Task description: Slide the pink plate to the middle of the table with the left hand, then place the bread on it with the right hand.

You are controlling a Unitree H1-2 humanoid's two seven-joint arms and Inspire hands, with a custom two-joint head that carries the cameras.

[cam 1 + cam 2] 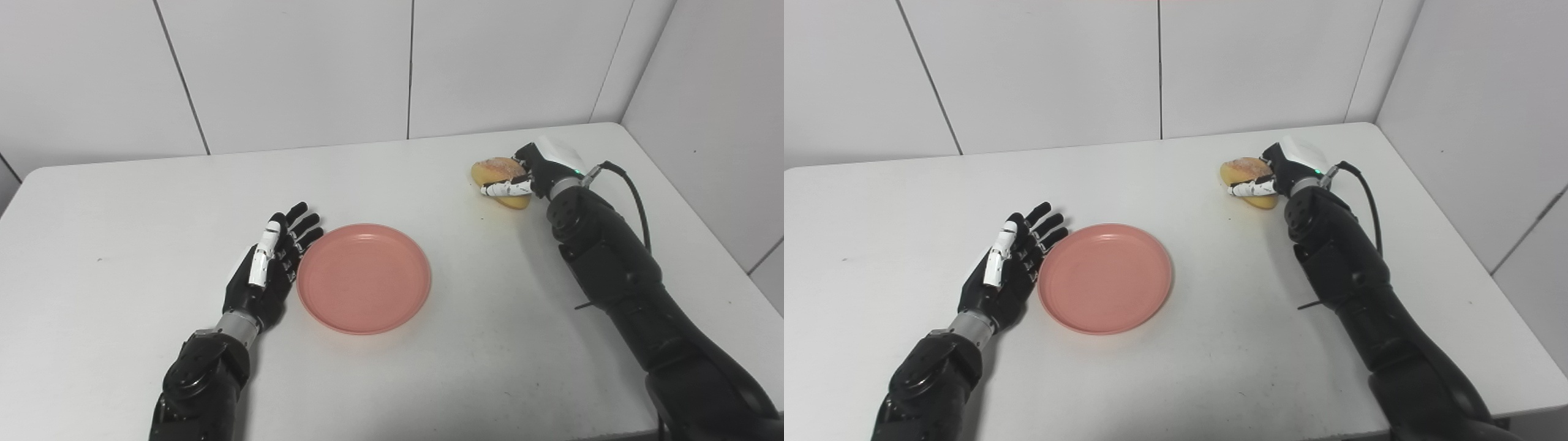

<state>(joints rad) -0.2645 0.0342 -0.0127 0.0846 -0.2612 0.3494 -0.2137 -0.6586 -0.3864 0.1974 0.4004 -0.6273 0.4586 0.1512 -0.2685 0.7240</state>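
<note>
Leftmost, the left hand (264,269) lies low over the white counter (122,245), its arm coming in from the near left edge. The hand stands on its side with the palm turned toward the right, and its fingers (305,224) are stretched out and fanned a little apart, pointing far and slightly right. They hold nothing. The fingertips sit just beside the left rim of the pink plate (364,278); whether they actually touch the rim cannot be told from either view.

The pink plate rests flat on the counter, roughly in the middle of it from left to right, somewhat nearer the near edge than the far one. It is round with a shallow raised rim, and nothing lies in it.

Further right and farther back, well apart from the plate, is the bread (497,169), a golden-brown roll with a paler underside. It sits low at the counter, near the far right corner; whether it rests on the surface or is lifted just off it cannot be told. The right hand (531,173) is closed around it from the right side, with one white-tipped finger wrapped across the bread's near side and the dark fingers curled over its top. The right arm runs from the near right corner up to that hand, a black cable (634,196) looping beside the wrist.
</note>
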